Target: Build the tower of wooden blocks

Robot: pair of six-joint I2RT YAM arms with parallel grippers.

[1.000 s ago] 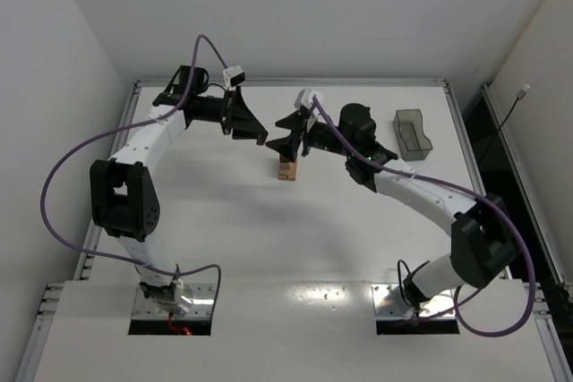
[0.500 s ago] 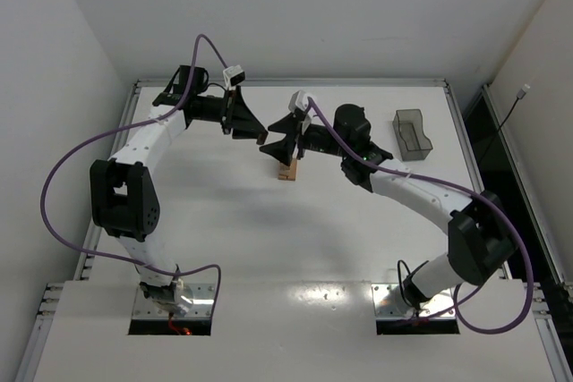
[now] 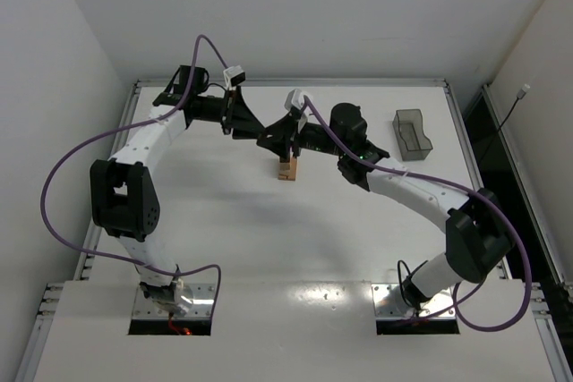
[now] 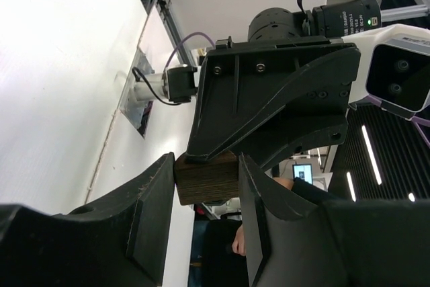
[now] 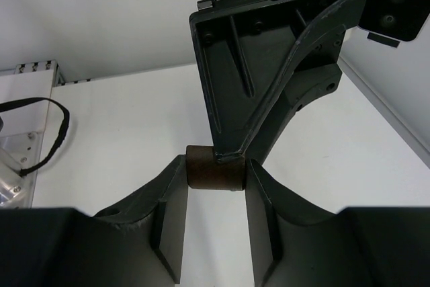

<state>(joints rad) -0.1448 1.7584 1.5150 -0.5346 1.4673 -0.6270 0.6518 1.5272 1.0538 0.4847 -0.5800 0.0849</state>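
Above table (image 3: 224, 221): block (image 4: 207, 179) (dark) between tools (image 4: 205, 166) (image 5: 215, 169)

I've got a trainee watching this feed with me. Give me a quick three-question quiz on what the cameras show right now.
1. True or false: the dark brown block sits on the tan block stack.
2. Whose fingers touch that block? A) left fingers only B) right fingers only C) both
3. Fill in: the plastic bin stands on the robot's ___ side of the stack.
Key: 1 false, it is held in the air; 2 C; 3 right.
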